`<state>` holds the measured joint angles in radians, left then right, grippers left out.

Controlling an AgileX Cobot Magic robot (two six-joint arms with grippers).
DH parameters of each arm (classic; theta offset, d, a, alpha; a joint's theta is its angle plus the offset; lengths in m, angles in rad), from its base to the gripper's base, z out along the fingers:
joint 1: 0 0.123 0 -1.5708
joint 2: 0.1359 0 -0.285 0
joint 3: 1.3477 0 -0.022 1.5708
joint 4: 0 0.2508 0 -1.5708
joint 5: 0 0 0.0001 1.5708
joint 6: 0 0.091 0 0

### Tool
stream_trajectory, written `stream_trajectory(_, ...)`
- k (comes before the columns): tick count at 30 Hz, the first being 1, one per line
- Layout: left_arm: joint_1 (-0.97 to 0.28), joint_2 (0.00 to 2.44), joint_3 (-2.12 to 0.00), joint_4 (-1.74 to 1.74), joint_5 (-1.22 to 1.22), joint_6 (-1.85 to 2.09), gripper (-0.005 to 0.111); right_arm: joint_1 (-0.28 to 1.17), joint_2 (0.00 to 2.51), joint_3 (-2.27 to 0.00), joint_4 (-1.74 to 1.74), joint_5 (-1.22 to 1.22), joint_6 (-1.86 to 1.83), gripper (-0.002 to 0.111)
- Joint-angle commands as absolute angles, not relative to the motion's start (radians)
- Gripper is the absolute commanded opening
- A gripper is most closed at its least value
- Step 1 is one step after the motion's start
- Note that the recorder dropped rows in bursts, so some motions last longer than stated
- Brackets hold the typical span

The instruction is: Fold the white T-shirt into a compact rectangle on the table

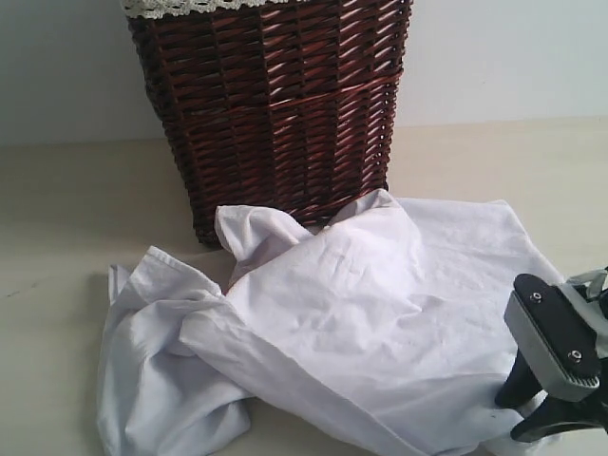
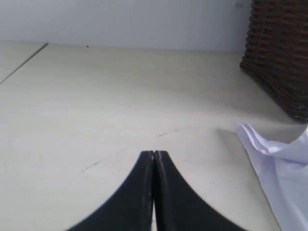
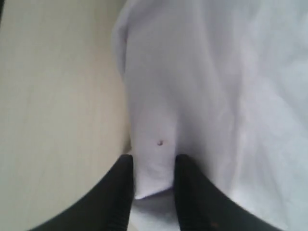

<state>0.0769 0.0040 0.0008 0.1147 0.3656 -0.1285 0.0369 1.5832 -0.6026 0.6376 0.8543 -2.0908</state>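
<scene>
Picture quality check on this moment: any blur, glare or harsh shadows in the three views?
Exterior view: soft even light, no glare, the white T-shirt slightly washed out, the basket weave clear. Left wrist view: the table sharp enough to show faint scratches, the left gripper a dark shape up close. Right wrist view: blurred throughout, the right gripper soft-edged against the cloth.

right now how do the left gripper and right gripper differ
The left gripper is shut, its fingers pressed together; the right gripper stands open with a gap between its fingers. The left gripper is over bare table, apart from the white T-shirt; the right gripper straddles a corner of the white T-shirt. Both have dark, curved fingers.
</scene>
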Motion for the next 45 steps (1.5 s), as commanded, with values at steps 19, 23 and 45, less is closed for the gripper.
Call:
stream_trajectory(19,0.081,0.0,0.0,0.116,0.358,-0.127,0.0,0.034,1.624,-0.628,1.044,0.643,-2.092,0.0)
stream_trajectory(23,0.081,0.0,0.0,0.116,0.358,-0.127,0.0,0.034,1.48,-0.628,0.886,0.943,-2.107,0.012)
stream_trajectory(45,0.081,0.0,0.0,0.116,0.358,-0.127,0.0,0.034,1.641,-0.537,0.794,0.664,-2.107,0.04)
